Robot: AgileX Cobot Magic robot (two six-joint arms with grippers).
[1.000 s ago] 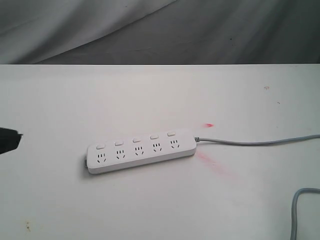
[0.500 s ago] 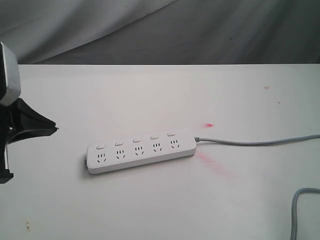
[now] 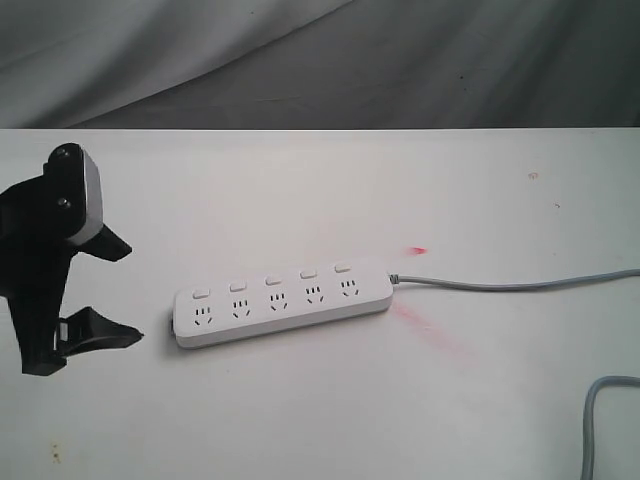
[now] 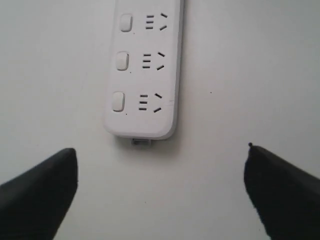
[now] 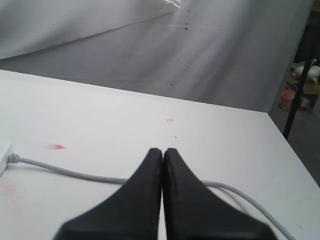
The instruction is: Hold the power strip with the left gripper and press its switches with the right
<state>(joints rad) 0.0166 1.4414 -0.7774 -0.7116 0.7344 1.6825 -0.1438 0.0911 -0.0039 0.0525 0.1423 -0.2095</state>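
Observation:
The white power strip (image 3: pixel 280 302) lies flat at the table's middle, its five switches (image 3: pixel 273 279) in a row along the far side and its grey cord (image 3: pixel 500 284) running right. My left gripper (image 3: pixel 133 293) hovers open just left of the strip's cordless end, not touching it. In the left wrist view the strip's end (image 4: pixel 145 75) lies ahead of the wide-spread gripper (image 4: pixel 161 150), with three switches (image 4: pixel 118 101) showing. My right gripper (image 5: pixel 163 150) is shut on nothing above the cord (image 5: pixel 75 174); it is out of the exterior view.
Red marks (image 3: pixel 418 250) stain the table right of the strip. The cord loops back at the near right corner (image 3: pixel 600 400). Grey cloth (image 3: pixel 320 60) hangs behind the table's far edge. A dark stand (image 5: pixel 300 65) rises beyond the table's side.
My left gripper has come in from the left edge and moved right toward the strip's end, fingers spread. The strip and cord have not moved.

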